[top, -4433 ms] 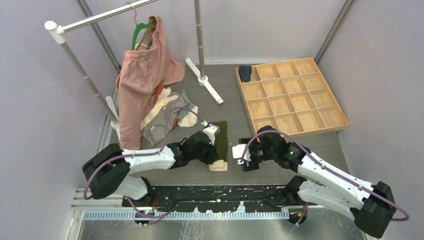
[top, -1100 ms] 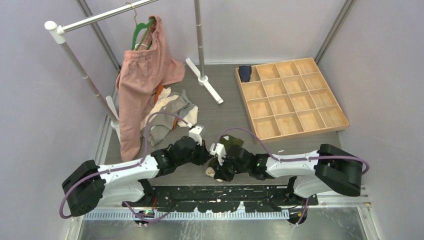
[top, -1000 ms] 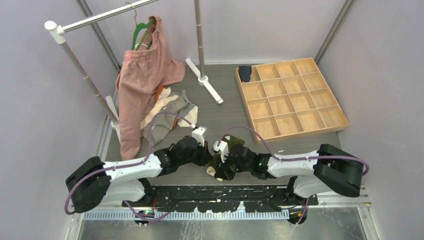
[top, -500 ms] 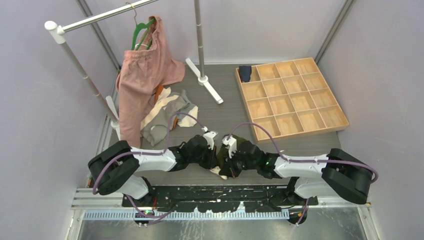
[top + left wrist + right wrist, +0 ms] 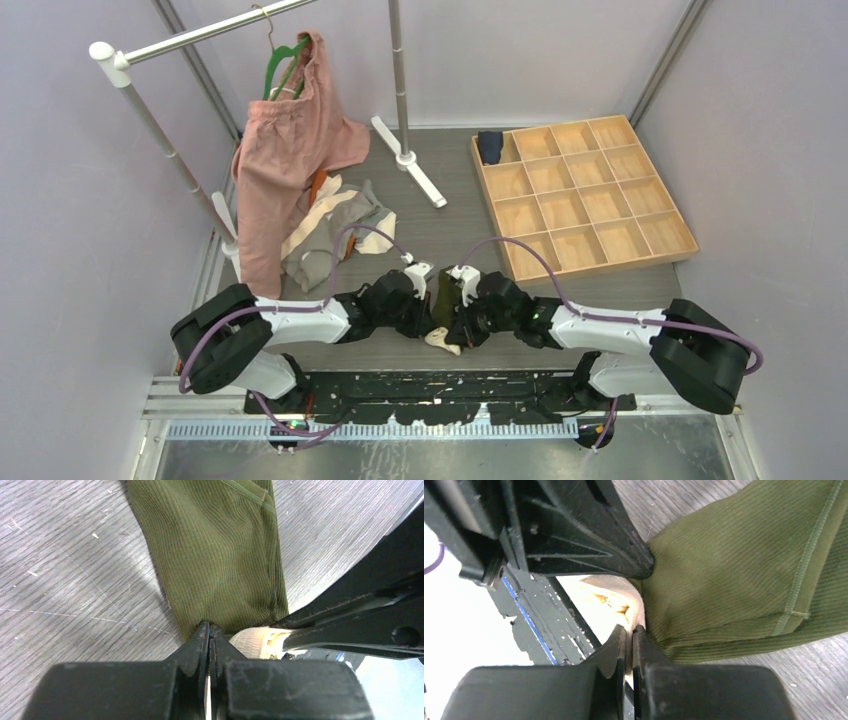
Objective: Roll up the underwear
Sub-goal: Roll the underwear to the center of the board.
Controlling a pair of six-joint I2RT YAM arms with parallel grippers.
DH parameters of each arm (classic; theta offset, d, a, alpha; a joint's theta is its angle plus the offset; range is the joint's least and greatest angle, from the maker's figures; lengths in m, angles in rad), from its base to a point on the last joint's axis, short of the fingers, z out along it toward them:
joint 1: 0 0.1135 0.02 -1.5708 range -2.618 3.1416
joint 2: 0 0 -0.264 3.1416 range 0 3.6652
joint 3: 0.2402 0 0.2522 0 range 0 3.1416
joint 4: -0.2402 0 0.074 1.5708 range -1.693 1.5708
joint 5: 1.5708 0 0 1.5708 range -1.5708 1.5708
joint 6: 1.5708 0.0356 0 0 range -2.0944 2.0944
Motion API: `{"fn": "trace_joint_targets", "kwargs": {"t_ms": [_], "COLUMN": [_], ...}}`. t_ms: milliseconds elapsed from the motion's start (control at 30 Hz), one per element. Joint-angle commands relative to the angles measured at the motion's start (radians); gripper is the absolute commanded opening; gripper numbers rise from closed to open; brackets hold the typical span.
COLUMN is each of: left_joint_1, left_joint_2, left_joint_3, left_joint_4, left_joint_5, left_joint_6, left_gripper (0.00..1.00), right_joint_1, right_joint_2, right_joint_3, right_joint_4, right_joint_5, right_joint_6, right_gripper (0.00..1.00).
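Lying on the counter [image 5: 440, 215] near its front edge, the olive underwear [image 5: 443, 296] is caught between the two arms, which are brought head to head over it. The left gripper [image 5: 428, 312] is clenched on the near end of the garment. In the left wrist view its fingers [image 5: 197, 642] are pressed together on the ribbed olive cloth, just where the cloth meets the cream waistband [image 5: 252, 642]. The right gripper [image 5: 457, 318] is clenched on the same end. In the right wrist view its fingers [image 5: 619, 640] are closed on the fold where the waistband joins the olive cloth. The two grippers are set just beside each other, with the waistband bunched between them and a cream corner seen poking out toward the front edge in the top view. From the grasped end the olive cloth is laid away across the counter as a narrow folded strip, with a stitched hem shown at its far part. Whether the grasped end is lifted off the counter cannot be told.

Well apart, at the far right, a wooden tray [image 5: 600, 245] of square compartments is set on the counter, and a piece of navy underwear [image 5: 489, 146] is placed in its far-left corner compartment. At the far left a heap of underwear [image 5: 335, 232] in grey, cream and orange is piled beside a pink garment [image 5: 285, 170], which is hung on a green hanger [image 5: 283, 58] from a rail [image 5: 200, 36].
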Motion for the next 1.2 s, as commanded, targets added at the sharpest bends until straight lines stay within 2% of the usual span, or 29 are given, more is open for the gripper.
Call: {"fn": "trace_joint_targets", "kwargs": {"t_ms": [0,300,533,700,933,1167], "left_joint_1": [0.000,-0.001,0.000,-0.021,-0.037,-0.042], "left_joint_2": [0.007,-0.037,-0.251,-0.370,-0.271,-0.158], "left_joint_3": [0.008,-0.009,-0.048,-0.054,-0.022,-0.002], "left_joint_4": [-0.014,-0.045,-0.160,-0.165,-0.049,0.073], "left_joint_5": [0.006,-0.043,-0.190,-0.141,0.018,0.003], "left_joint_6": [0.022,0.014,-0.020,0.049,0.123,0.127], "left_gripper": [0.01,0.01,0.01,0.01,0.01,0.01], "right_joint_1": [-0.025,-0.064,-0.080,-0.088,-0.096,-0.100], "right_joint_2": [0.052,0.118,0.198,0.259,0.280,0.282], "right_joint_3": [0.070,0.113,0.145,0.169,0.176,0.171], "right_joint_4": [-0.076,-0.156,-0.186,-0.192,-0.188,-0.184], "right_joint_5": [0.043,0.053,0.039,0.019,-0.005,-0.014], "right_joint_6": [0.018,0.012,0.006,-0.006,-0.007,-0.007], "right_gripper": [0.01,0.01,0.01,0.01,0.02,0.04]}}
